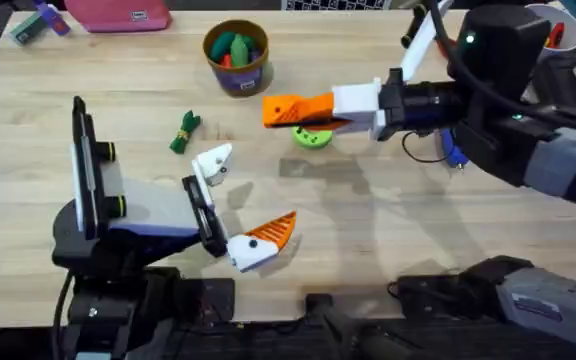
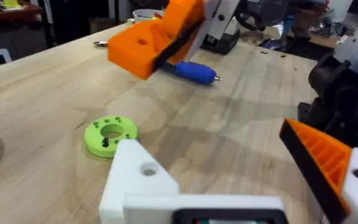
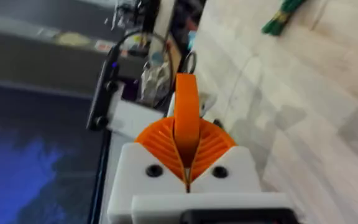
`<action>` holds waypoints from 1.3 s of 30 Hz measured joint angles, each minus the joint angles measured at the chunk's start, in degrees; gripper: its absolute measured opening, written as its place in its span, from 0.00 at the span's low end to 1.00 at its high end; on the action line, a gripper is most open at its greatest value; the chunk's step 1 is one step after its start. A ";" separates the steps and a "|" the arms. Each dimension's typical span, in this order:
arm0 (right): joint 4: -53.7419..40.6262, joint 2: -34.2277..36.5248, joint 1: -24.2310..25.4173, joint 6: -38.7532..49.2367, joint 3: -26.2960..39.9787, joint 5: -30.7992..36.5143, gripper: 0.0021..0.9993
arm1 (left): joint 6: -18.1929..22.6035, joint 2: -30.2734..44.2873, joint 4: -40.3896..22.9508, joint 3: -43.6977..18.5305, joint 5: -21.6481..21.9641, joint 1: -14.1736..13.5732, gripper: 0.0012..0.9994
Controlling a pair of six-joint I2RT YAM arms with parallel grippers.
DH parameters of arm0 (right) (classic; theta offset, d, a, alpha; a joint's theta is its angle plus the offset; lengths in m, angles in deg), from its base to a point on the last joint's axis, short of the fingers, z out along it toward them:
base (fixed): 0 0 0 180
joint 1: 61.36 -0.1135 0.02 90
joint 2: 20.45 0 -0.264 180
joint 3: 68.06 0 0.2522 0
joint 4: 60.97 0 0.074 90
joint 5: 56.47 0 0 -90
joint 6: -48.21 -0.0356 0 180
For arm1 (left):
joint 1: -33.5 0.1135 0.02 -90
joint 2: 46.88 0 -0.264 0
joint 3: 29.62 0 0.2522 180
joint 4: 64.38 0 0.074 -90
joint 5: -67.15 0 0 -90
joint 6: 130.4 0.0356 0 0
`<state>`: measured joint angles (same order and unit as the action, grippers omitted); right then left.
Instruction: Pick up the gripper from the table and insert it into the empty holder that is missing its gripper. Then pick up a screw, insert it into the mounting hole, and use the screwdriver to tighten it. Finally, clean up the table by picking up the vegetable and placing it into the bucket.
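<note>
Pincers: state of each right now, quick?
Left pincer: open, holding nothing; one finger is the bare white holder.
Right pincer: shut on the small orange gripper.

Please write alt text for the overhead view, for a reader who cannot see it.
The right gripper, shut on a small orange gripper, hangs over a green disc. The left gripper is open, one finger lacking its pad; a toy vegetable lies near a bucket.

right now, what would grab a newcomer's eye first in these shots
The right gripper, its orange pads shut on the gripper, hangs above the green disc mid-table. The left gripper stands open, one finger a bare white holder. Behind sits the bucket.
</note>
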<state>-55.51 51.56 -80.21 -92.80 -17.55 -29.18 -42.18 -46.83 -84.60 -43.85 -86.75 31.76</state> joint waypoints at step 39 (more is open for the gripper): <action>16.61 24.62 -6.90 -15.90 5.63 -24.55 0.01 | 0.02 0.00 0.00 0.00 0.00 0.00 0.99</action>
<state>-38.90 76.18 -87.11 -108.70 -11.92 -53.73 -42.16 -46.83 -84.60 -43.85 -86.75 31.76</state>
